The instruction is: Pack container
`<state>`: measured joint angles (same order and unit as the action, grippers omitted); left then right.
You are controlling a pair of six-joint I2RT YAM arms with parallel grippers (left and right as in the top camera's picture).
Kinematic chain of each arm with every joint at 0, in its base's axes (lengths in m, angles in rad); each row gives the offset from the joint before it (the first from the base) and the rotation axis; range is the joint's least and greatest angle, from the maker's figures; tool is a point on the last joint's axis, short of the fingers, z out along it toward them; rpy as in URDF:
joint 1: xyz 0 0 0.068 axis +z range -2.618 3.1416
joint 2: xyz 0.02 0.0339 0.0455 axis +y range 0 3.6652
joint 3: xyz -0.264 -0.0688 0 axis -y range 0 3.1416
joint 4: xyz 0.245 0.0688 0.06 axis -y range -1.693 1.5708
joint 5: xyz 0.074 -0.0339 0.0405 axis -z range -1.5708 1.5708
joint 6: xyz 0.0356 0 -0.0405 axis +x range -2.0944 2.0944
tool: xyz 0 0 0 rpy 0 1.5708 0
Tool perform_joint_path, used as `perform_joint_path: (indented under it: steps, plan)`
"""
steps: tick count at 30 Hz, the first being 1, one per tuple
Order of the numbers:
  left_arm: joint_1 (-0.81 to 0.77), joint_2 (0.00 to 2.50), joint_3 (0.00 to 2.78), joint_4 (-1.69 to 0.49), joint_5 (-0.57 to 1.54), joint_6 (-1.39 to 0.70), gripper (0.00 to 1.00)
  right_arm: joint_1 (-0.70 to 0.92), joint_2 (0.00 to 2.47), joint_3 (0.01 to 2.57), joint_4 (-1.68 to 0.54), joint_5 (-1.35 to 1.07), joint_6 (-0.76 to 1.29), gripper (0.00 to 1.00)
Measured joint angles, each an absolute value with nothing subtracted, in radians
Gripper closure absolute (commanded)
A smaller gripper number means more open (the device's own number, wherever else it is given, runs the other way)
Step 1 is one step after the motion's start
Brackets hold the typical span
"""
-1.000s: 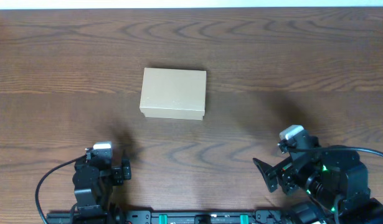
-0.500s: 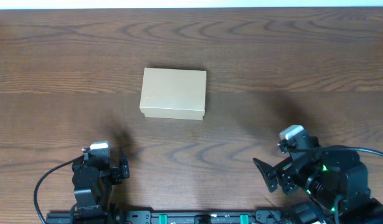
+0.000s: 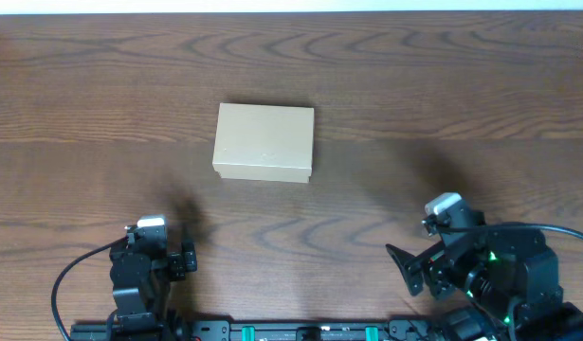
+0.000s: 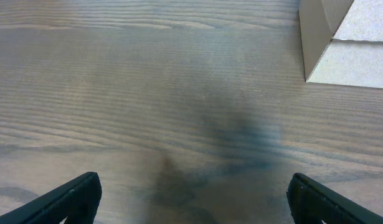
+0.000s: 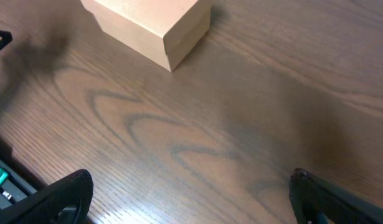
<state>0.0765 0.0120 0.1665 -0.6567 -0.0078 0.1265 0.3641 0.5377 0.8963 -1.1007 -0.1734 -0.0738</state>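
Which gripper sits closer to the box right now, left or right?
The left gripper: overhead, the container lies nearer it than the right gripper.

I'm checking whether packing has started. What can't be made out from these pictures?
- Inside of the container: in the overhead view the closed lid covers it, so its contents cannot be told.
- Most of the container: in the left wrist view only one corner shows, cut off by the top and right edges.
- The container's far part: in the right wrist view it is cut off by the top edge.
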Motion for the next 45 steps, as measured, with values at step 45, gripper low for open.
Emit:
perform_joint_path:
  steps: [45]
  plan:
    - [0.076, 0.011, 0.167, -0.657, -0.008, 0.126, 0.05, 0.066, 0.017, 0.174, -0.753, -0.003, 0.103, 0.01]
